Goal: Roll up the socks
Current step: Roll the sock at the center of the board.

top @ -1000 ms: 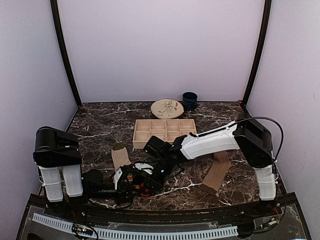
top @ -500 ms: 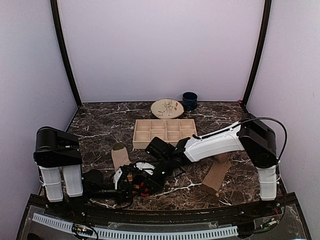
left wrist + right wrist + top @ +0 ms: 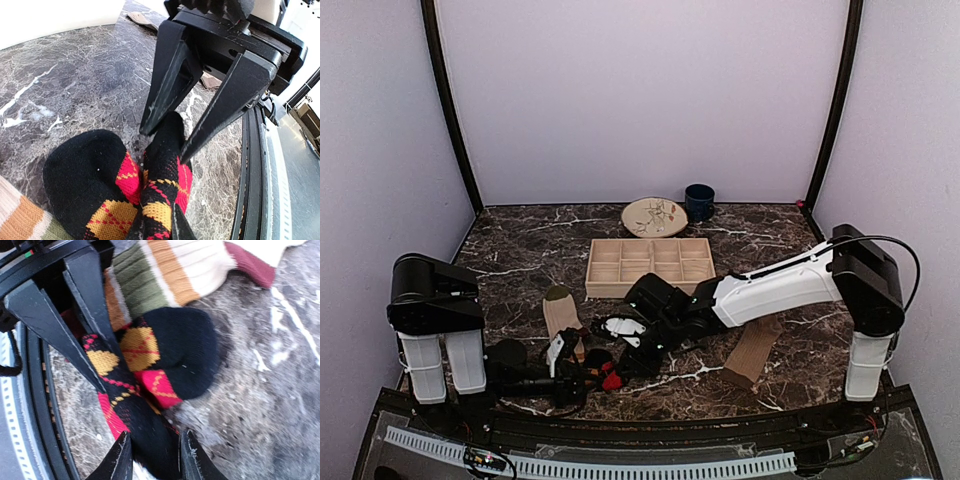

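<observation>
The black argyle sock (image 3: 604,374) lies near the front edge, between both grippers. My left gripper (image 3: 582,378) is shut on one part of it (image 3: 100,170). My right gripper (image 3: 619,364) is opening around its dark end (image 3: 185,345), right in front of the left fingers. In the left wrist view the right fingers (image 3: 165,95) stand open on either side of the sock. The striped sock (image 3: 561,313) lies just behind and touches the argyle one (image 3: 170,270). The plain tan ribbed sock (image 3: 755,345) lies to the right, under the right arm.
A wooden compartment tray (image 3: 650,262) sits mid-table. A patterned plate (image 3: 654,216) and a dark blue mug (image 3: 699,201) stand at the back. The black front rail (image 3: 252,165) runs close beside the grippers.
My right arm has swung to the right and drawn its gripper slightly right, letting go of the argyle sock. The left gripper has stayed in place.
</observation>
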Motion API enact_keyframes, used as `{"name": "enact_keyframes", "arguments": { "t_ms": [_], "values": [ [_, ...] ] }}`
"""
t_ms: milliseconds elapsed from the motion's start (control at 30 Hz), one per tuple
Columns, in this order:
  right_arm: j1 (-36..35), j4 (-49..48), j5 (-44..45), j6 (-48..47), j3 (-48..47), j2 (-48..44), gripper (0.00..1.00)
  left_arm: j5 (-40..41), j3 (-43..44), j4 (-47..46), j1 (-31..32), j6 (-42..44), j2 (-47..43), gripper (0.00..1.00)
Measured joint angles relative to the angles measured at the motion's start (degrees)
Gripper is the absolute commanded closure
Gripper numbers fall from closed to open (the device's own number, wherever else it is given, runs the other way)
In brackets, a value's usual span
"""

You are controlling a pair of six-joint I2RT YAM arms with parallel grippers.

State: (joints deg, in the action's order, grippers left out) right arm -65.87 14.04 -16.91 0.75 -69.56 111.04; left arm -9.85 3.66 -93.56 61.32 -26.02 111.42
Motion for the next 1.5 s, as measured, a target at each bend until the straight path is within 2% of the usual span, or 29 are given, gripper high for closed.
{"name": "enact_keyframes", "arguments": {
  "t_ms": [200,467,733,1100,1500],
  "values": [
    [-2.03,-1.66,8.44,0.28,2.75,-3.15,0.69,0.33,0.35,0.00,0.00,-0.61,0.00,1.00],
    [-9.11,-3.15,25.59,-0.94,6.64,-7.39,0.68,0.52,1.40,0.55,0.00,-1.29,-0.04,1.00],
    [-13.46,-4.92,38.82,-3.23,9.11,-8.52,0.65,0.90,3.41,6.86,0.00,-1.90,-3.17,1.00],
    [-16.83,-5.64,46.40,-6.38,7.89,-7.72,0.62,0.22,5.57,13.88,-0.04,-2.32,-6.38,1.00],
    [-20.83,-0.57,51.82,-5.84,4.96,-6.08,0.60,-1.09,9.20,23.19,-0.09,-3.17,-9.92,1.00]
  ]
}}
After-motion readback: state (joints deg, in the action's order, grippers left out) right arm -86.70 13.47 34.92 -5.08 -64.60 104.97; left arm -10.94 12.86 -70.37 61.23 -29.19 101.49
